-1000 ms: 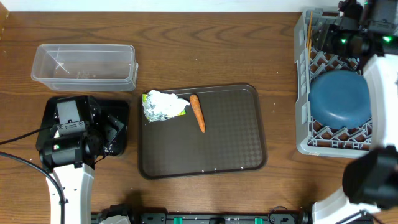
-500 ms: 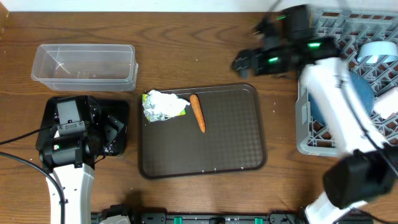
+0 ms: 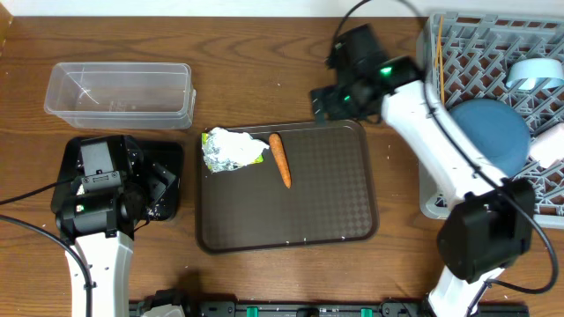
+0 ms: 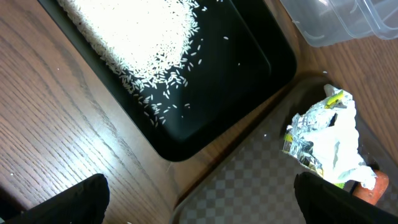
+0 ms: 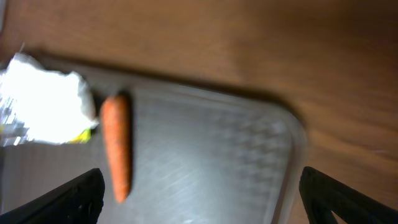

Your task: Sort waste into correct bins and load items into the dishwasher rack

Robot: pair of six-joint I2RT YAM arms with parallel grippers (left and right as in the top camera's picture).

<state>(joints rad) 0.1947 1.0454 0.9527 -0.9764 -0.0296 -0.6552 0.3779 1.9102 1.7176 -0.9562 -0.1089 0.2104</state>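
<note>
The crumpled silvery wrapper [image 3: 231, 148] and the orange carrot [image 3: 279, 159] lie side by side at the far left of the dark brown serving tray [image 3: 300, 211]. Both also show in the right wrist view, the wrapper [image 5: 46, 106] and the carrot [image 5: 116, 146]. White rice grains [image 4: 137, 37] lie in the black tray [image 4: 249, 74]. My left gripper [image 4: 199, 205] is open and empty over the black tray's edge. My right gripper [image 3: 324, 99] is open and empty above the serving tray's far right corner. The grey rack [image 3: 441, 176] holds the dark-blue bowl [image 3: 493, 136], the light-blue cup [image 3: 533, 72] and the chopsticks [image 3: 438, 53].
The clear tub [image 3: 119, 92] stands at the far left, behind the black tray [image 3: 172, 154]. The left arm covers most of the black tray in the overhead view. A pale-blue rim [image 3: 551, 145] shows at the rack's right edge.
My right arm has swung left from over the rack to the serving tray's far right corner. The left arm, wrapper and carrot have not moved.
</note>
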